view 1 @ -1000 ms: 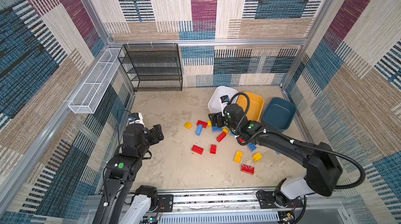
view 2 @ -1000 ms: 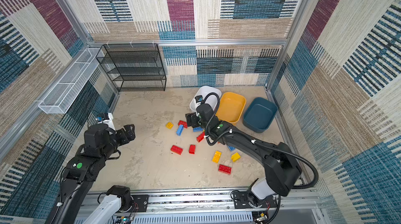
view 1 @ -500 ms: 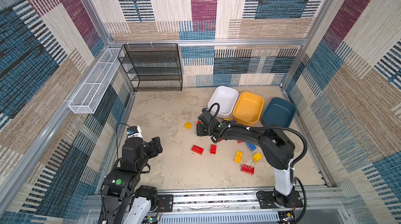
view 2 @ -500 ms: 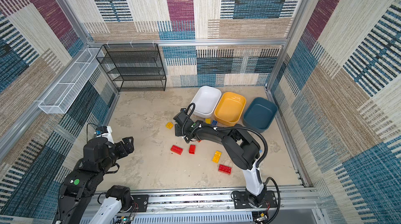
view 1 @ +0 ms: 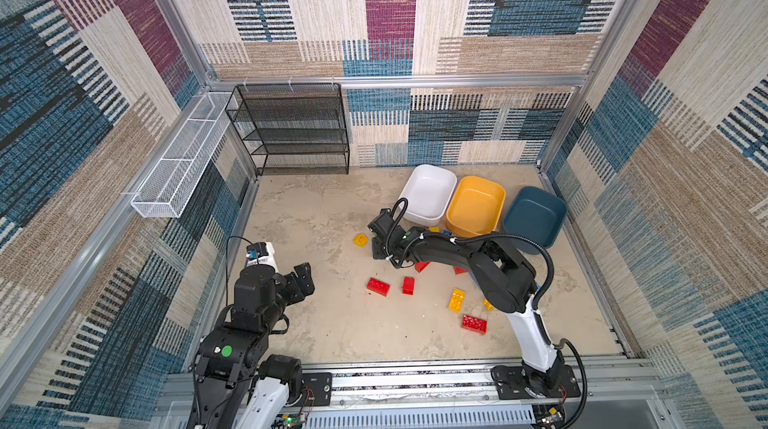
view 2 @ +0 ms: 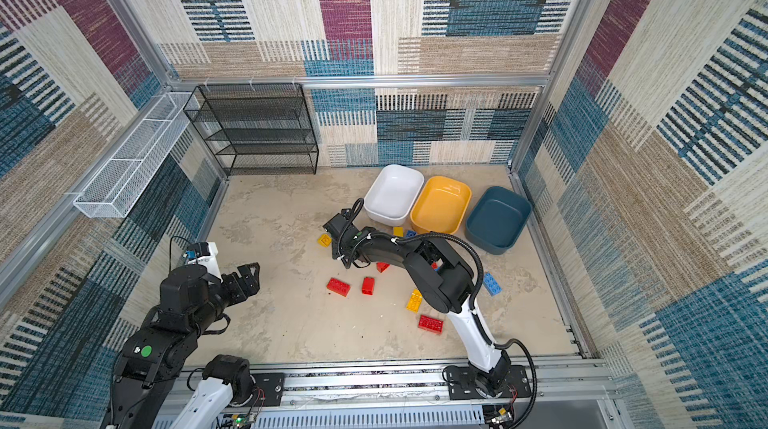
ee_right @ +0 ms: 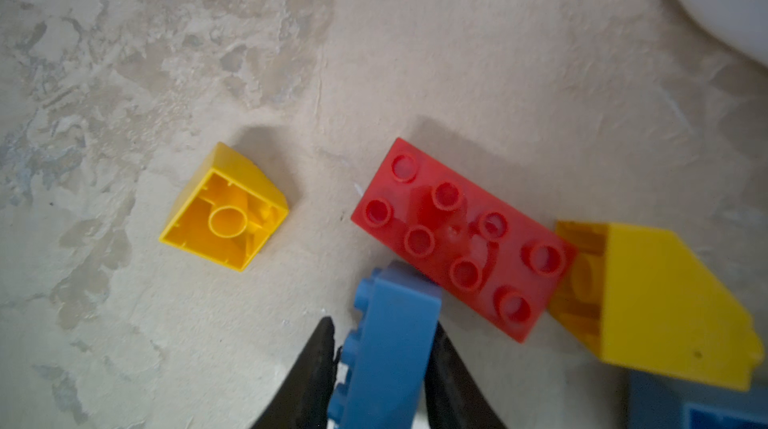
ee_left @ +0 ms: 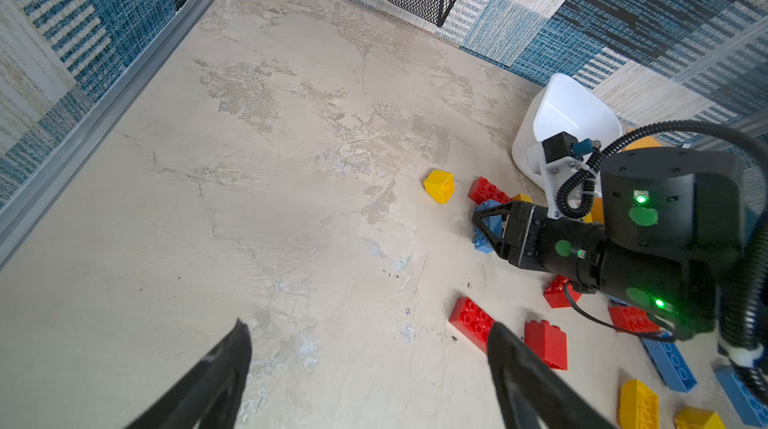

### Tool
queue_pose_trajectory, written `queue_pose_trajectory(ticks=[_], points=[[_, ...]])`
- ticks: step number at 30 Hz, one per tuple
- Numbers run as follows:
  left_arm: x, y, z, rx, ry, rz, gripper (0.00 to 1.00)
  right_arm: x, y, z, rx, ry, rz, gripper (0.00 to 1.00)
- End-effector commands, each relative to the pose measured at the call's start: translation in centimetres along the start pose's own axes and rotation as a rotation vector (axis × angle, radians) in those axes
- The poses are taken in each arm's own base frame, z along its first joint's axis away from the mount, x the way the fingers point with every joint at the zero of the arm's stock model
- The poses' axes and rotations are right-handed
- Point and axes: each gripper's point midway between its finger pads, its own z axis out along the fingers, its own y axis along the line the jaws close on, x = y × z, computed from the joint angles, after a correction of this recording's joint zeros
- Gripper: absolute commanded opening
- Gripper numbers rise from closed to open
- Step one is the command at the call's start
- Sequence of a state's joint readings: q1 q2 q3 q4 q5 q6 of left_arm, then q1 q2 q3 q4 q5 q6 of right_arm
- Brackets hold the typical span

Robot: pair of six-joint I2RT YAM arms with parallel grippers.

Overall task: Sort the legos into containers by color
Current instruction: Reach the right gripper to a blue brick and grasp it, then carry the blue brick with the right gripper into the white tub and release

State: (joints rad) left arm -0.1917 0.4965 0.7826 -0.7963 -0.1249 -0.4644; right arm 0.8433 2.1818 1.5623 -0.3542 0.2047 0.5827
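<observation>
My right gripper [ee_right: 384, 325] is shut on a blue lego [ee_right: 395, 343] set on edge, low over the floor in front of the white container [view 1: 432, 192]; the left wrist view shows the same gripper [ee_left: 484, 225] and brick. A red lego [ee_right: 461, 235], an upturned yellow one [ee_right: 226, 210] and a yellow sloped one [ee_right: 660, 306] lie beside it. More legos are scattered on the floor: red [view 1: 378, 286], yellow [view 1: 456, 300], blue [view 2: 491, 283]. The yellow-orange [view 1: 476, 206] and teal [view 1: 534, 215] containers stand next to the white one. My left gripper [view 1: 305, 277] hangs open and empty at the left.
A black wire-mesh rack [view 1: 297, 131] stands against the back wall. A long white wire basket [view 1: 183, 161] hangs on the left wall. Metal rails edge the floor. My right arm [view 1: 494, 269] lies across the legos in the middle.
My right gripper moved left and down from beside the white container to the lego cluster and shut on the blue lego. My left arm drew back slightly, still open.
</observation>
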Motion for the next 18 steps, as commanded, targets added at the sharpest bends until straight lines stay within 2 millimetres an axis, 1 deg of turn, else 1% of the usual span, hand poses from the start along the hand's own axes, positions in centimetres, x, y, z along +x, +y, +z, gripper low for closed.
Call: queue_pose_trajectory(ticks=[1,2,4,6,9,11,14,16,18], points=[[-0.3,-0.4,0.2,0.020,-0.011,0.002,0.91,0.1,-0.5,0.0,0.032,0.001,-0.025,0.33],[-0.3,-0.4,0.2,0.019,-0.011,0.003,0.91,-0.1,-0.5,-0.2,0.031,-0.004,-0.027,0.30],[-0.2,-0.4,0.3,0.019,-0.005,0.003,0.91,-0.4,-0.4,-0.7,0.027,-0.016,-0.030,0.29],[-0.2,-0.4,0.3,0.018,-0.002,0.004,0.91,-0.7,-0.3,-1.3,0.026,-0.028,-0.030,0.24],[-0.1,-0.5,0.4,0.021,0.004,0.007,0.91,-1.5,0.1,-2.7,0.002,-0.043,-0.046,0.22],[0.0,-0.7,0.6,0.028,0.012,0.013,0.92,-2.4,0.7,-4.3,-0.035,-0.062,-0.064,0.22],[0.1,-1.0,0.7,0.042,0.019,0.020,0.92,-4.2,1.9,-7.2,-0.082,-0.102,-0.111,0.21],[0.1,-1.1,0.7,0.048,0.022,0.024,0.93,-5.8,2.3,-9.3,-0.104,-0.138,-0.126,0.22],[0.1,-1.1,0.8,0.052,0.024,0.026,0.93,-7.0,2.2,-10.6,-0.126,-0.149,-0.131,0.22]])
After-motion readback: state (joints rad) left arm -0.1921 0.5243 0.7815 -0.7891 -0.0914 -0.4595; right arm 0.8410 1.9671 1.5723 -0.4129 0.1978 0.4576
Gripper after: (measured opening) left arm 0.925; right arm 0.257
